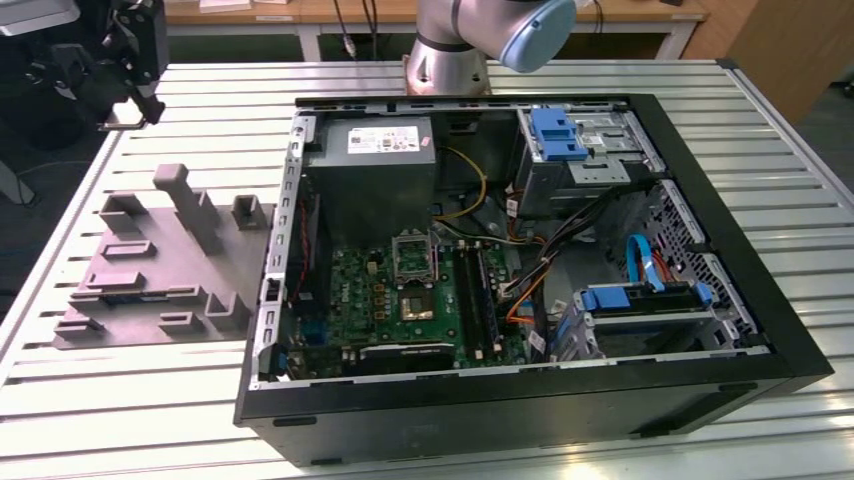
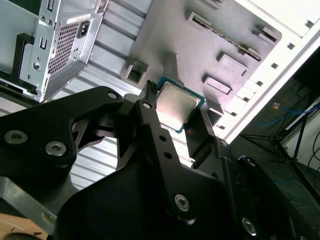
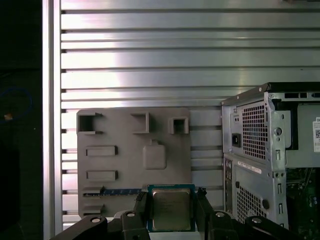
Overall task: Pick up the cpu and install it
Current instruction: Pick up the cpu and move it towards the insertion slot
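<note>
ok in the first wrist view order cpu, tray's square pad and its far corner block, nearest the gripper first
1. cpu, between the jaws of the gripper
2. square pad, on the tray just beyond the cpu
3. corner block, far tray edge, away from the case

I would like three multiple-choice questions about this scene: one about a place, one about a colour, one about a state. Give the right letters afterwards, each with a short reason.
1. Where is the cpu? A. in the socket; B. held in the pincer; C. on the power supply.
2. What colour is the moulded tray? A. grey; B. red; C. yellow.
3. How is the computer case? A. closed by a side panel; B. open, its inside in sight; C. wrapped in foil.

1 B: the chip sits between the black fingers in both wrist views.
2 A: its plate and blocks are all grey.
3 B: the exterior view shows the green board and cables inside.
</note>
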You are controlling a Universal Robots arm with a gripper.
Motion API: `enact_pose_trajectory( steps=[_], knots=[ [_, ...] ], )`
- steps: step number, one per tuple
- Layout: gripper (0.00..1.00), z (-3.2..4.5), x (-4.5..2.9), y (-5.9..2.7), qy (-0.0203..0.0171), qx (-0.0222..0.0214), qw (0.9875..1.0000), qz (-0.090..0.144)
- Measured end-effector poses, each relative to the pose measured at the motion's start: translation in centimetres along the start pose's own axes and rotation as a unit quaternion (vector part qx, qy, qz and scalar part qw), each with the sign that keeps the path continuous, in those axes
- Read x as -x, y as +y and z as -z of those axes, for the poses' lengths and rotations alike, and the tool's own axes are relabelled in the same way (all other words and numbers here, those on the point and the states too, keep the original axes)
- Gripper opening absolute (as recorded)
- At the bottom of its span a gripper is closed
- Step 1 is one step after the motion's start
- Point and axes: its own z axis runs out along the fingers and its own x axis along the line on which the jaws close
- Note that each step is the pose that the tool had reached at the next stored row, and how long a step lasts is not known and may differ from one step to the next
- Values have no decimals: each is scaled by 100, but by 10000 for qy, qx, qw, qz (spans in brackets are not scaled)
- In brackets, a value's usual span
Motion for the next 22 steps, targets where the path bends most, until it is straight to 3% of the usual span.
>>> enact_pose_trajectory(
  steps=[22],
  knots=[
    [47,-4,147,6,0,0,10000,0]
  ],
)
